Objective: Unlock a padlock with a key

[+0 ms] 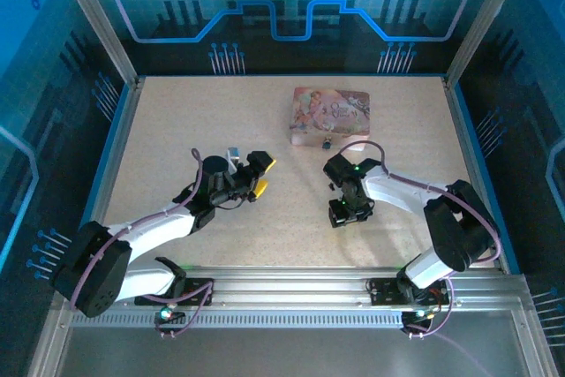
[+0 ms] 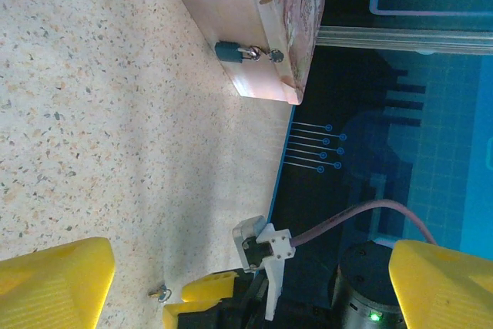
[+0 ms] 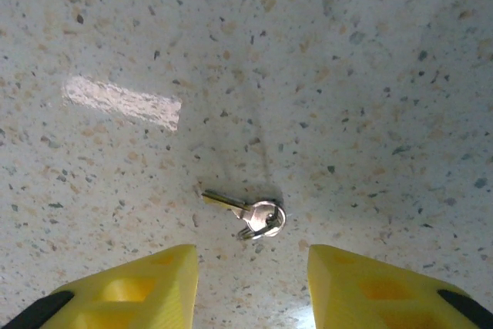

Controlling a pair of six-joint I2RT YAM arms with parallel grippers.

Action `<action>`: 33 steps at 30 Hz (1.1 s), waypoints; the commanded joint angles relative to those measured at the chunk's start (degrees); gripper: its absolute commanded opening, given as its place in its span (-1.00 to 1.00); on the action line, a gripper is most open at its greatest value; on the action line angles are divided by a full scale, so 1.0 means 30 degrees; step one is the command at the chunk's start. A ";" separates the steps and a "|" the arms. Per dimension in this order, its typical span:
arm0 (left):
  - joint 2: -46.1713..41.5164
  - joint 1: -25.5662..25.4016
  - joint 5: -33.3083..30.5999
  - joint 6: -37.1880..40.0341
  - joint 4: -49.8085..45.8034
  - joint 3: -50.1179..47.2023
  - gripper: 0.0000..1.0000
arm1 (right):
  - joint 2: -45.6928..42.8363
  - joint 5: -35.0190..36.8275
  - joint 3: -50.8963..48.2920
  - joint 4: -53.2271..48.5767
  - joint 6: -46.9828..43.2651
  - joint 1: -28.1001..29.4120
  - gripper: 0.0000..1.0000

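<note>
The right gripper (image 3: 250, 287) is pointed straight down at the table (image 3: 347, 52), and its yellow fingers (image 3: 131, 290) are spread partway with nothing held between them. The key (image 3: 245, 209) is seen lying flat on the speckled surface just ahead of the gap between those fingers, touched by neither. Its blade is turned toward the left of the right wrist view, and a small ring (image 3: 269, 217) is attached at its head.

The left gripper (image 2: 250, 267) is likewise held apart and empty, its yellow fingers (image 2: 50, 287) framing the lower corners of the left wrist view. From above, the left gripper (image 1: 264, 176) is seen turned on its side over the middle of the table, facing the right gripper (image 1: 344, 214), the two being well apart.

The padlock (image 2: 229, 52) is found at the near side wall of the pink tin (image 2: 223, 5), its bluish body lying sideways and its shackle passed through a small hasp (image 2: 275, 55) on that wall. Whether the shackle is latched cannot be told at this size. In the top view the padlock (image 1: 327, 143) appears as a dark speck at the near edge of the tin (image 1: 331, 112), which is placed toward the far side of the table, beyond the right gripper.
</note>
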 commanded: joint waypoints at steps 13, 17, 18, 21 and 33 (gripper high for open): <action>-0.0914 -0.0198 -0.0178 0.0404 -0.1036 -0.0110 0.86 | 0.0856 -0.0015 -0.1034 0.0301 0.0959 -0.0250 -0.40; -0.1060 -0.0206 -0.0262 0.0585 -0.1363 -0.0059 0.86 | 0.0774 -0.0017 -0.1204 0.0316 0.1003 -0.0235 -0.53; -0.1091 -0.0200 -0.0269 0.0631 -0.1418 -0.0033 0.86 | 0.0721 -0.0019 -0.1266 0.0371 0.1033 -0.0237 -0.56; -0.1133 -0.0182 -0.0322 0.0706 -0.1514 0.0003 0.86 | 0.0542 -0.0203 -0.1509 0.0836 0.1032 -0.0315 -0.61; -0.1200 -0.0193 -0.0332 0.0946 -0.1714 0.0054 0.86 | 0.0152 0.0063 -0.1409 0.0946 0.0244 -0.0645 -0.98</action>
